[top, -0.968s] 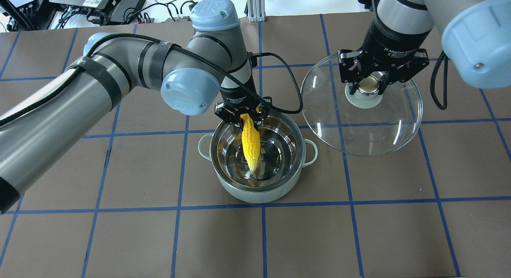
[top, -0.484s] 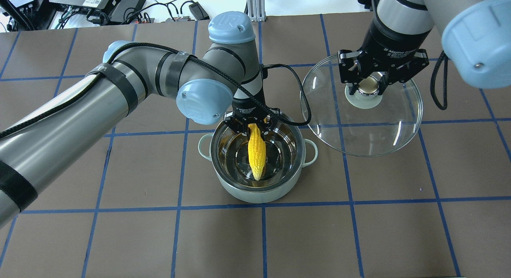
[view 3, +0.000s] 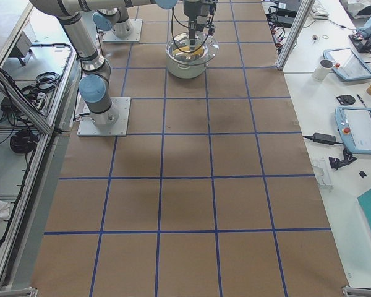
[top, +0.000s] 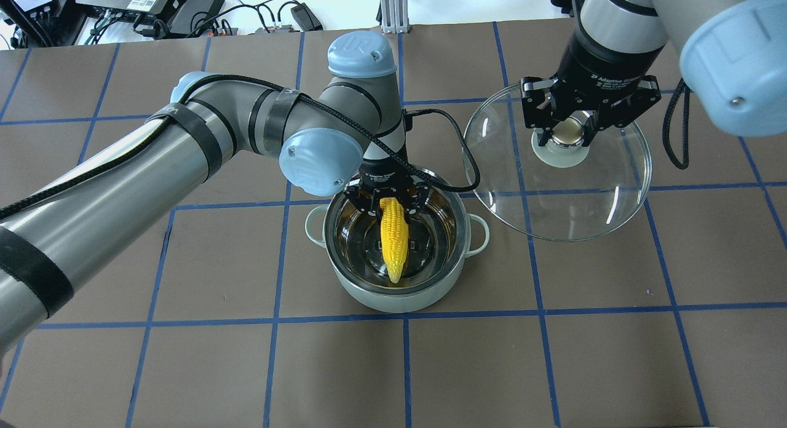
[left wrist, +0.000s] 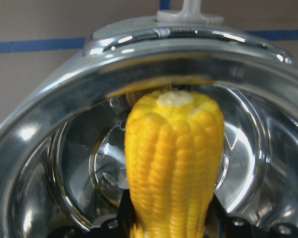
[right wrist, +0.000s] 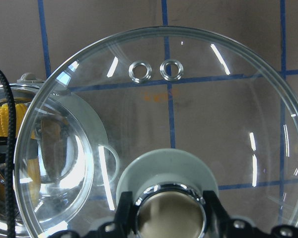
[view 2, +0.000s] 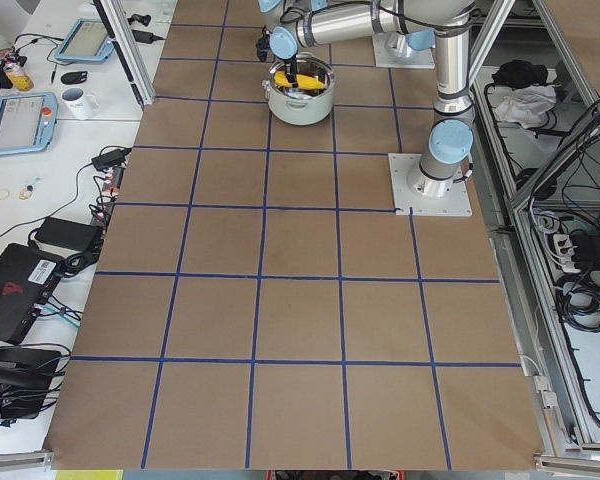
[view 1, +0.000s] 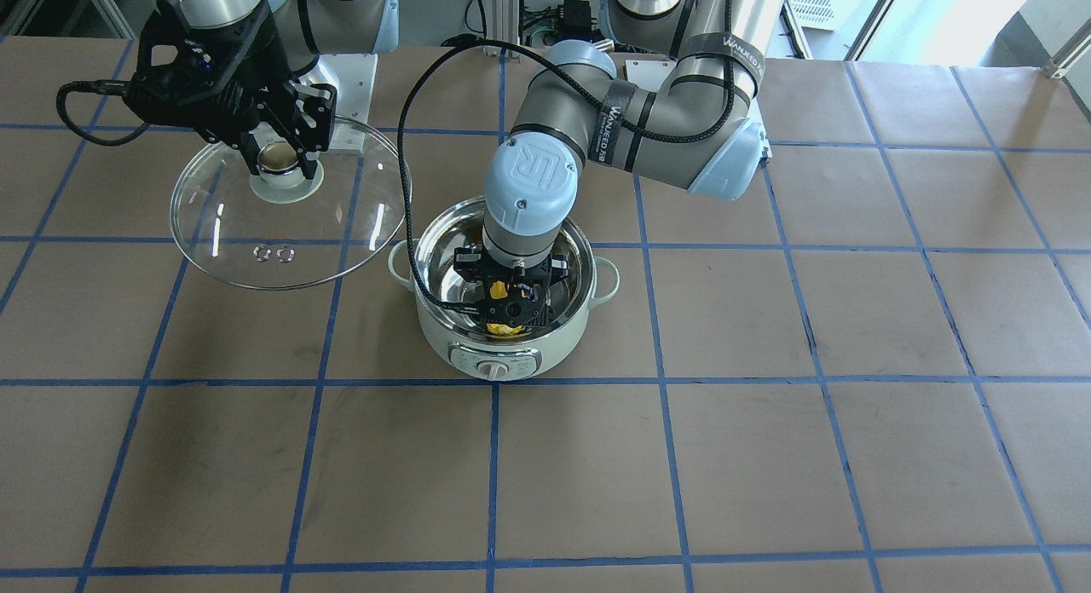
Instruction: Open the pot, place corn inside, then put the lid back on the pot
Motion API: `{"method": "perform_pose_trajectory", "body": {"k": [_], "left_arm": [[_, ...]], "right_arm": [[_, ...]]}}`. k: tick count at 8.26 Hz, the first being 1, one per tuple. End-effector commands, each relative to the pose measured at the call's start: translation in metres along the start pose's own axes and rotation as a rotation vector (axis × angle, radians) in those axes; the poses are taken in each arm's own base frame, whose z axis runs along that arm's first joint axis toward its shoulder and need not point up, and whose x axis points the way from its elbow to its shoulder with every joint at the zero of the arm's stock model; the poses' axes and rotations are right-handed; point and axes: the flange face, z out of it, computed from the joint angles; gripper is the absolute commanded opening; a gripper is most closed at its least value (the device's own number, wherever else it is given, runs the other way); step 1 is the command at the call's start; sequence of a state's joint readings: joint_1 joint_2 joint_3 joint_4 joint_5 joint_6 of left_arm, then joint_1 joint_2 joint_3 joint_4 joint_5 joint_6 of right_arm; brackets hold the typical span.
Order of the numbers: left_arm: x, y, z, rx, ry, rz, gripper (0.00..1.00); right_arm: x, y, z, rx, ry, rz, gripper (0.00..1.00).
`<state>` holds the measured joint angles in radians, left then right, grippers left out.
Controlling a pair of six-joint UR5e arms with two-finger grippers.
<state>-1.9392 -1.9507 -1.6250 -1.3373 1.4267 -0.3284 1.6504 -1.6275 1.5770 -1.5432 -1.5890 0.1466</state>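
The pale mint-green pot (top: 393, 293) stands open at the table's middle, and shows in the front view (view 1: 443, 337) with its knob panel. My left gripper (top: 387, 202) is shut on the thick end of the yellow corn (top: 395, 238), which is held nearly level inside the steel bowl. The corn fills the left wrist view (left wrist: 174, 163) and barely shows in the front view (view 1: 503, 327). My right gripper (top: 567, 136) is shut on the knob of the glass lid (top: 578, 206), held in the air to the pot's right. The lid fills the right wrist view (right wrist: 213, 124).
Brown table covering with a blue tape grid (top: 406, 366). A black cable (top: 458, 145) loops from the left wrist past the pot's rim toward the lid's edge. Electronics and cables (top: 154, 10) lie beyond the far edge. A desk with tablets (view 2: 20, 120) stands along one side of the table.
My left arm has lowered the corn deeper into the pot. My right gripper and the lid have stayed still.
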Motion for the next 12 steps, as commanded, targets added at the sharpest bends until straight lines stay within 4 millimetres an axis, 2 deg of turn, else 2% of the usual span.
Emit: {"method": "perform_pose_trajectory", "body": {"k": [1,3,4,6,7,8,9,11,12], "left_arm": [[-0.013,0.004,-0.011,0.023,-0.101,-0.001,1.0],[-0.021,0.011,-0.033,0.012,-0.117,-0.013,1.0],[-0.033,0.01,-0.053,0.007,-0.116,-0.032,1.0],[-0.081,-0.004,-0.099,-0.001,-0.145,-0.047,1.0],[-0.104,-0.01,-0.119,0.017,-0.162,-0.064,1.0],[-0.125,-0.015,-0.136,0.039,-0.149,-0.091,1.0],[-0.147,-0.017,-0.15,0.055,-0.14,-0.074,1.0],[-0.178,-0.019,-0.163,0.063,-0.133,-0.051,1.0],[-0.184,-0.012,-0.177,0.1,-0.127,-0.064,1.0]], "right_arm": [[0.001,0.0,0.0,0.0,0.0,0.002,0.26],[0.0,0.0,0.0,0.0,0.002,0.0,0.26],[0.0,0.0,0.0,0.002,0.005,-0.001,0.26],[-0.004,0.002,0.003,-0.005,-0.001,-0.007,0.26],[-0.017,0.004,0.007,-0.013,-0.006,-0.021,0.26],[-0.041,0.007,0.018,-0.031,-0.001,-0.055,0.26],[-0.077,0.01,0.032,-0.042,0.003,-0.04,0.26],[-0.153,0.015,0.064,-0.007,0.0,-0.021,0.26],[-0.168,0.011,0.082,-0.027,-0.001,-0.026,0.26]]}}
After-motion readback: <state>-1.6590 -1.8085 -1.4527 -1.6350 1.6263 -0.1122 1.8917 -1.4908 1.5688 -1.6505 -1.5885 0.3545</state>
